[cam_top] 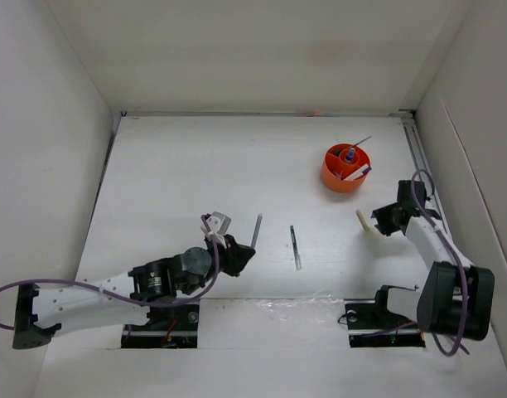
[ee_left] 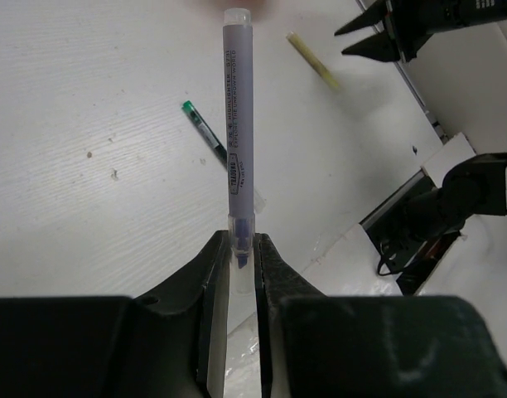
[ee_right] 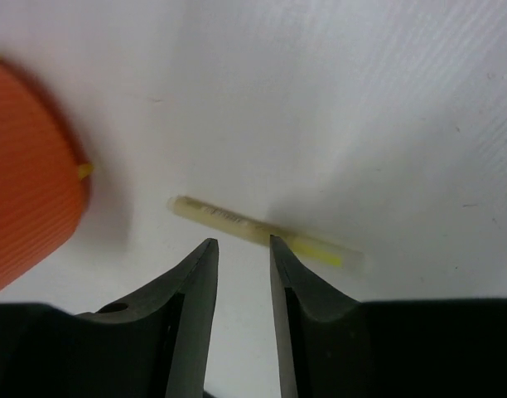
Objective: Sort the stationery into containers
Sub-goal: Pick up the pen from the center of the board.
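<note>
While the left gripper [ee_left: 239,245] clamps a grey marker [ee_left: 237,108], the right gripper [ee_right: 242,242], jaws parted and empty, should next close on the yellow pen [ee_right: 237,222].

A white table [cam_top: 195,174] with a faint ribbed grain fills the middle of the overhead view, boxed in by plain white panels: a side wall [cam_top: 38,124] at 9 o'clock, a back wall [cam_top: 253,50] at 12 o'clock and a second side wall [cam_top: 477,141] at 3 o'clock. A thin metal rail [cam_top: 417,149] runs along the table's 3 o'clock edge, at the foot of that panel. Toward 6 o'clock, near the front edge, lies a crumpled patch of clear film [cam_top: 299,305], possibly tape. A tiny reddish spot [cam_top: 314,114] sits on the seam at 12 o'clock. In the left wrist view, small dark specks [ee_left: 114,174] mark the tabletop at 9 o'clock
</note>
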You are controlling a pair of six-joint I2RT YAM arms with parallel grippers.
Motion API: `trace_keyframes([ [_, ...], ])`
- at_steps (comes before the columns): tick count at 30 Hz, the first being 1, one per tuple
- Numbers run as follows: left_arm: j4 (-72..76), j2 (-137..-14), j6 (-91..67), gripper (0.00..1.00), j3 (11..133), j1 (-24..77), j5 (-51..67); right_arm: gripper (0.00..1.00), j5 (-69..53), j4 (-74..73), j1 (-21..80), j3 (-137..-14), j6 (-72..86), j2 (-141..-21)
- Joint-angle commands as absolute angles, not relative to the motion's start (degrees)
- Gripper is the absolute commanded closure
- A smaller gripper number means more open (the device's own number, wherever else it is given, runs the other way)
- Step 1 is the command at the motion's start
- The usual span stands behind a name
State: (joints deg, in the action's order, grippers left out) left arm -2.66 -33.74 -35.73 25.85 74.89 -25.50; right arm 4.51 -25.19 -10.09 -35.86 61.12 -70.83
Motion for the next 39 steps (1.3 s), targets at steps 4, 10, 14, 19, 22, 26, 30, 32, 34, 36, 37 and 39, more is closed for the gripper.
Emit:
trace_keyframes([
  [4, 6.85, -38.22, -31.64, 1.00, 26.02, 75.06, -18.90, 0.55, -2.10, -26.54, -8.79, -43.23, 49.93, -55.74],
  [10, 10.19, -47.00, -30.59, 1.00, 30.40, 75.06, -17.84, 0.55, -13.76, -25.24, -6.42, -43.87, 44.23, -49.85],
  [14, 14.23, -51.23, -29.45, 1.00, 31.55, 74.54, -17.84, 0.49, -27.85, -17.67, -0.10, -41.40, 41.92, -44.39],
  [19, 17.14, -56.77, -28.04, 1.00, 35.50, 73.39, -15.21, 0.38, -34.70, -14.51, 9.56, -41.40, 41.92, -42.36],
  [22, 18.19, -60.55, -26.73, 1.00, 38.23, 72.87, -14.07, 0.34, -34.72, -14.50, 16.77, -42.89, 40.61, -45.26],
  [26, 18.72, -64.07, -25.31, 1.00, 41.30, 72.86, -13.54, 0.34, -27.01, -15.55, 27.13, -45.08, 39.81, -48.77],
  [30, 18.72, -66.35, -24.26, 1.00, 43.24, 72.86, -13.54, 0.34, -23.82, -14.08, 31.36, -45.62, 39.29, -51.50],
  [32, 18.72, -66.97, -24.26, 1.00, 43.95, 72.86, -13.54, 0.37, -23.82, -12.93, 32.16, -45.62, 39.29, -52.12],
  [34, 18.72, -67.50, -24.26, 1.00, 44.55, 72.86, -13.54, 0.43, -21.63, -12.31, 32.69, -45.62, 39.29, -52.91],
  [36, 18.20, -68.03, -24.26, 1.00, 44.56, 72.86, -14.23, 0.53, -18.65, -12.30, 33.66, -45.62, 39.29, -53.44],
  [37, 18.19, -68.03, -24.26, 1.00, 44.56, 72.86, -14.24, 0.55, -16.20, -11.70, 34.45, -45.62, 39.29, -53.44],
  [39, 18.19, -68.03, -24.26, 1.00, 44.56, 72.86, -14.77, 0.63, -14.07, -11.07, 35.06, -45.62, 39.29, -53.96],
])
